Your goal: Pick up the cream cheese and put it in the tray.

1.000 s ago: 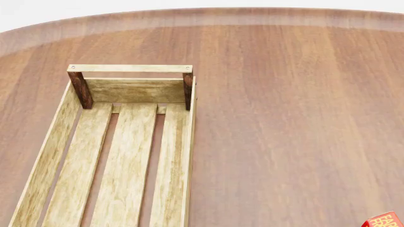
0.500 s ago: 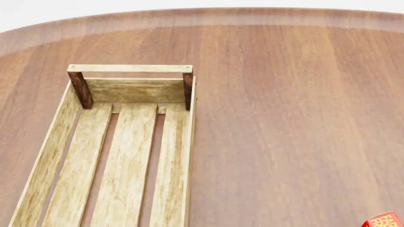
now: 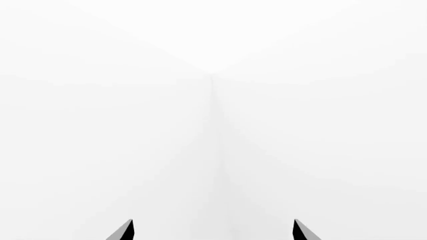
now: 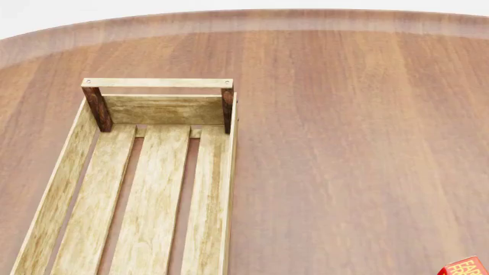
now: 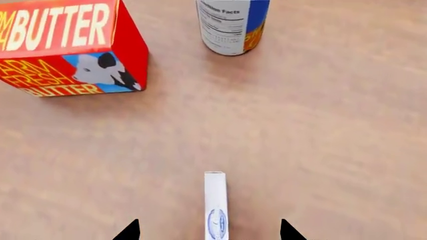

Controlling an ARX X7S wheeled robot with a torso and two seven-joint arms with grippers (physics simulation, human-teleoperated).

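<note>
The cream cheese [image 5: 215, 205], a thin white box with a blue oval logo, stands on its edge on the brown table in the right wrist view. My right gripper [image 5: 208, 231] is open, its two dark fingertips either side of the box with gaps to both. The tray [image 4: 229, 172], a long crate of light slats with dark brown posts, lies at the left of the head view with nothing in it. My left gripper [image 3: 213, 231] is open and faces only blank white. Neither gripper shows in the head view.
A red-orange BUTTER box [image 5: 67, 45] and a blue-and-orange can [image 5: 230, 25] stand beyond the cream cheese in the right wrist view. A red corner of the butter box [image 4: 466, 267] peeks in at the head view's bottom right. The round wooden table [image 4: 351, 143] spreads to the right of the tray.
</note>
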